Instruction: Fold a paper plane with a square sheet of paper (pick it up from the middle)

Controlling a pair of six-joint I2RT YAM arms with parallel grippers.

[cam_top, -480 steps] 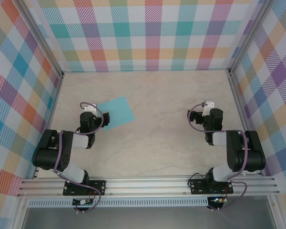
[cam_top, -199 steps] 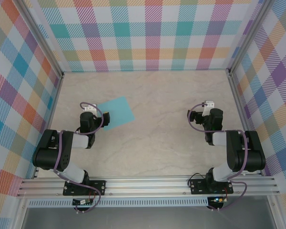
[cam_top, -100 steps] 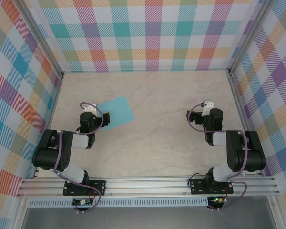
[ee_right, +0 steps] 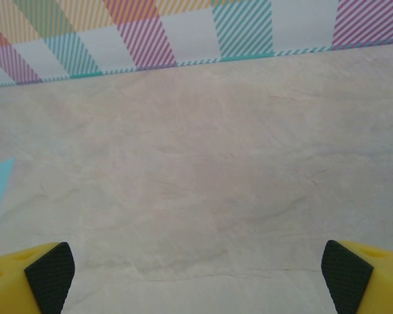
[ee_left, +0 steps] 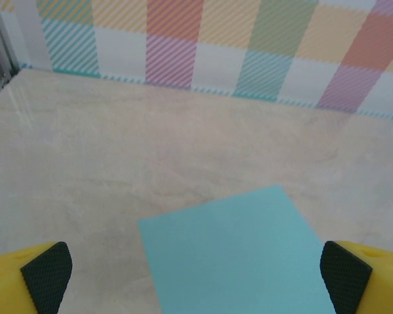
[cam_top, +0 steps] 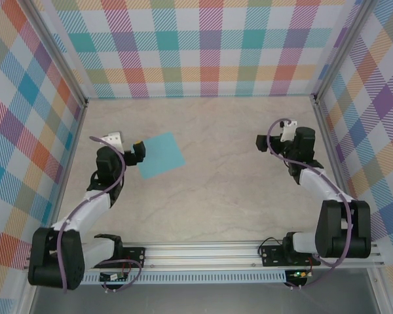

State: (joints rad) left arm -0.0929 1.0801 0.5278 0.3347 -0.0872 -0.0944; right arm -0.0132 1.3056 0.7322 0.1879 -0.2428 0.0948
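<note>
Paper [cam_top: 161,155] lies flat just ahead of the wide-open, empty left end effector [cam_top: 138,150].

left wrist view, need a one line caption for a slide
Open left gripper facing a flat, unfolded square sheet of paper on the marbled table, plaid wall behind.

You have mostly bare counter [cam_top: 223,190] between the two arms and on out to the checked walls [cam_top: 203,65], which box you in at the back and both sides. The square sheet of paper [cam_top: 161,156] lies flat just ahead of the left gripper [cam_top: 137,151], jaws wide, with open counter all round it. Ahead of the right gripper [cam_top: 262,142] lies bare counter.
</note>
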